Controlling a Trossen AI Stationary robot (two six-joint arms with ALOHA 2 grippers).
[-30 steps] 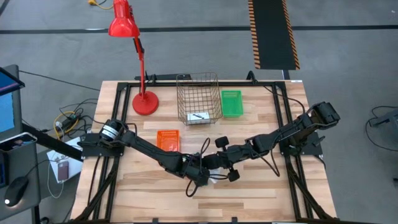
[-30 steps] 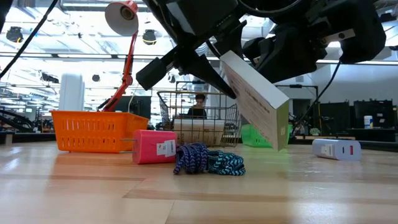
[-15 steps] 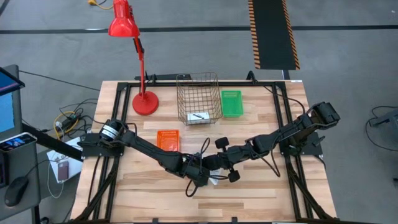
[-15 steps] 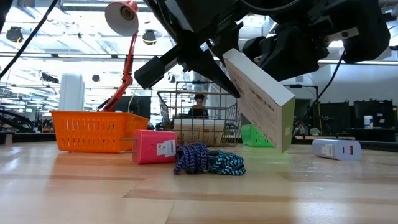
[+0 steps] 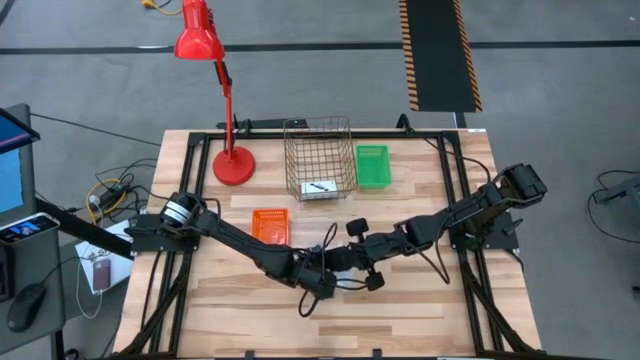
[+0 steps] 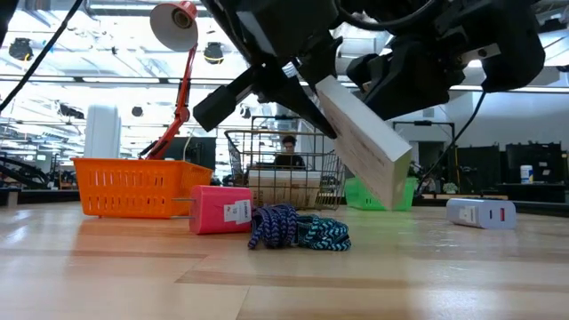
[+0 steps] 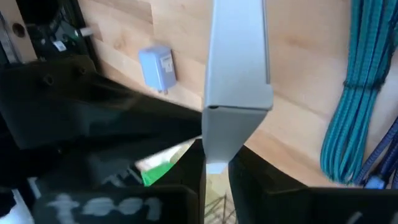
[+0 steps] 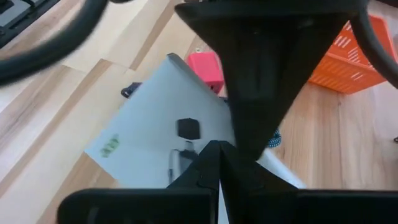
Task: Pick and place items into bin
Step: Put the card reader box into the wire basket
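A flat white box (image 6: 363, 140) with black marks on its face (image 8: 163, 132) hangs tilted over the middle of the table, between both grippers. My left gripper (image 5: 322, 278) and my right gripper (image 5: 352, 270) meet there, each shut on the box. On the table lie a pink piece (image 6: 222, 211), a coiled blue-teal cord (image 6: 298, 228) and a small light-blue piece (image 7: 155, 65), each resting flat. The wire bin (image 5: 319, 158) stands at the far side with a white card in it. My left gripper pinches the box's narrow end (image 7: 215, 160) between its two fingers, and the box runs edge-on away from them. The box is lifted clear of the table and tilted, one corner (image 6: 393, 204) lowest. My right gripper pinches the box's edge (image 8: 186, 163) between its fingers beside the left gripper; the fingers hide the exact spot. The printed face (image 8: 143, 134) slants away from them, above the table.
An orange basket (image 5: 270, 225) sits left of centre and a green tray (image 5: 372, 165) beside the wire bin. A red lamp (image 5: 232, 160) stands at the far left. A person shows behind the bin in the low view. Bare wood lies along the near edge.
The box, held by both grippers, has shifted slightly: its low corner dipped a little, then rose and moved toward the table's left. My left gripper has closed on it; my right gripper has stayed shut.
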